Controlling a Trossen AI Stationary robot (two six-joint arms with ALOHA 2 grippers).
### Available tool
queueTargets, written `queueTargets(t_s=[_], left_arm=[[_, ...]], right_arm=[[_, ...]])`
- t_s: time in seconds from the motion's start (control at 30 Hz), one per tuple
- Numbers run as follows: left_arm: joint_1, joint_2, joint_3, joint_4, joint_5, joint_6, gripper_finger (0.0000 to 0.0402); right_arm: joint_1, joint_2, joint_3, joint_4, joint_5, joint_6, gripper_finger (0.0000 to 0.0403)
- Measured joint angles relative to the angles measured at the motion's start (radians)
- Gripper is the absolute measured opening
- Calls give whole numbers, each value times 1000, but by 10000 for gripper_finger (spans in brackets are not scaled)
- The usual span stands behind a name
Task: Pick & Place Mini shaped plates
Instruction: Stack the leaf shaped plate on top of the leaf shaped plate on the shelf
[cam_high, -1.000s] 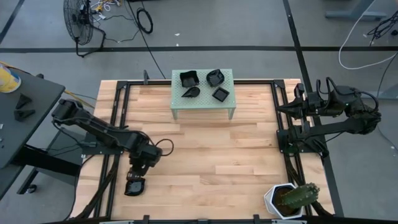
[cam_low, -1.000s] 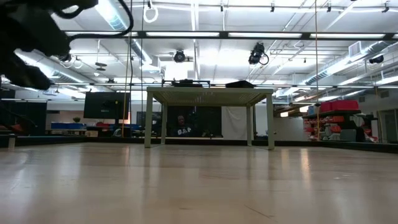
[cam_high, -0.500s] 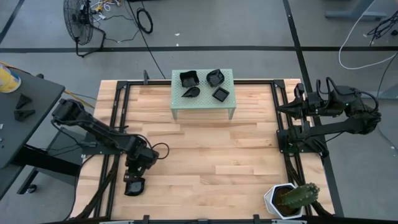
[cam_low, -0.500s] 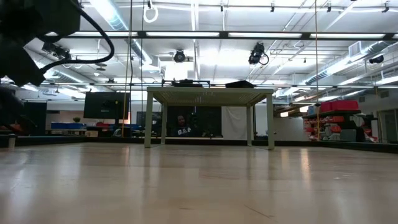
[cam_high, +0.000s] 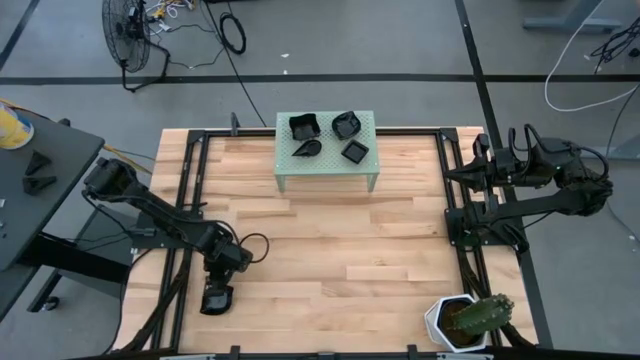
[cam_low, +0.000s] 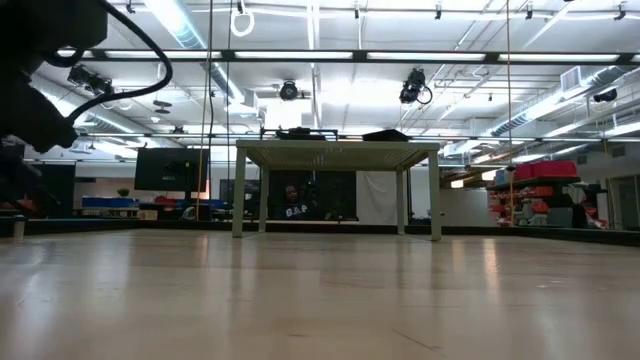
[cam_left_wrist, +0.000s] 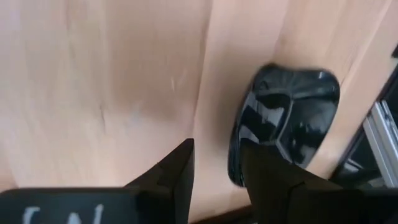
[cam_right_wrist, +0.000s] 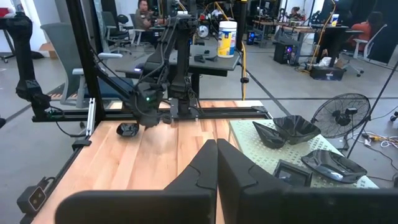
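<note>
high view: left gripper (cam_high: 217, 290) low over 1 black mini plate (cam_high: 215, 299) on table (cam_high: 330, 250), jaws apart, gripping nothing; right gripper (cam_high: 482, 170) parked, jaws closed.

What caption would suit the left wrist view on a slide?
Left gripper, fingers apart, poised over the wooden table beside a glossy black mini plate near the edge.

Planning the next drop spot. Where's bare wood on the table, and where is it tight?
Free: the wide wooden tabletop between the pale green perforated stand and the white hexagonal cactus pot. Tight: the stand top, holding four glossy black mini plates, and the near-left corner, where the left hand hovers by a fifth black plate.
</note>
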Motion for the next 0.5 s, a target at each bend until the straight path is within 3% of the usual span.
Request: queueTargets(t_s=[0.2,0.5], left_arm=[[0,13,0,67,-57,2,135],[0,64,0,86,-40,31,135]], right_arm=[[0,0,0,0,0,0,4],[0,0,0,0,0,0,4]])
